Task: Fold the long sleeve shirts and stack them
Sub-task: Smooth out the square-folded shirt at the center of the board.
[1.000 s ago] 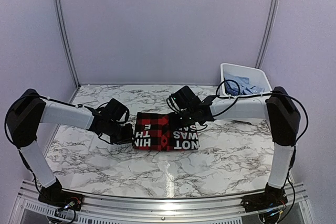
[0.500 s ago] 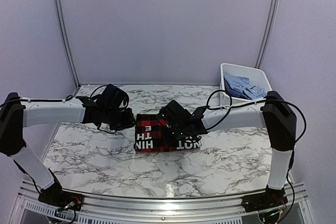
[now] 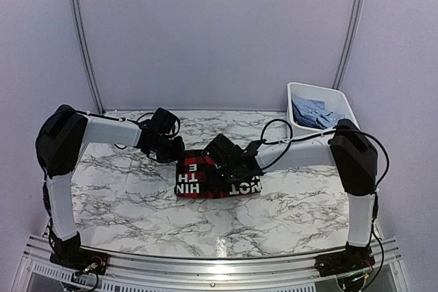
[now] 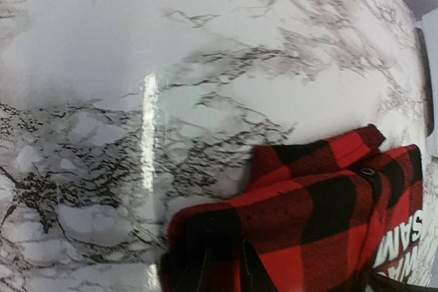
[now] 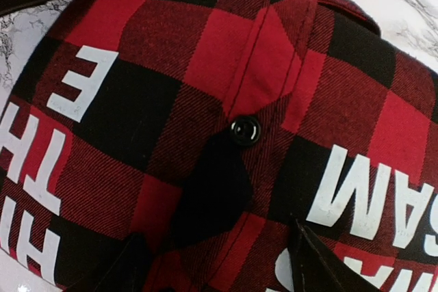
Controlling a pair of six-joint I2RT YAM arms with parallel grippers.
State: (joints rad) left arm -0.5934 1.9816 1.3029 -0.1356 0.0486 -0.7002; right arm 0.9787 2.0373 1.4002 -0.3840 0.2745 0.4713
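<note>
Marble surface (image 3: 137,196) seen from above, with two arms reaching inward over it; a folded red-and-black check shirt (image 3: 198,181) lies flat at the middle, white letters (image 5: 75,83) printed across it; a white tub (image 3: 340,102) at the far right corner holds blue shirts (image 3: 311,111), well apart from the folded one; the right end effector (image 5: 222,264) is over the shirt's middle, fingers apart, near a black button (image 5: 245,130); the left end effector (image 3: 171,151) is at the shirt's far left corner; whether it is clamped on the cloth cannot be told.
</note>
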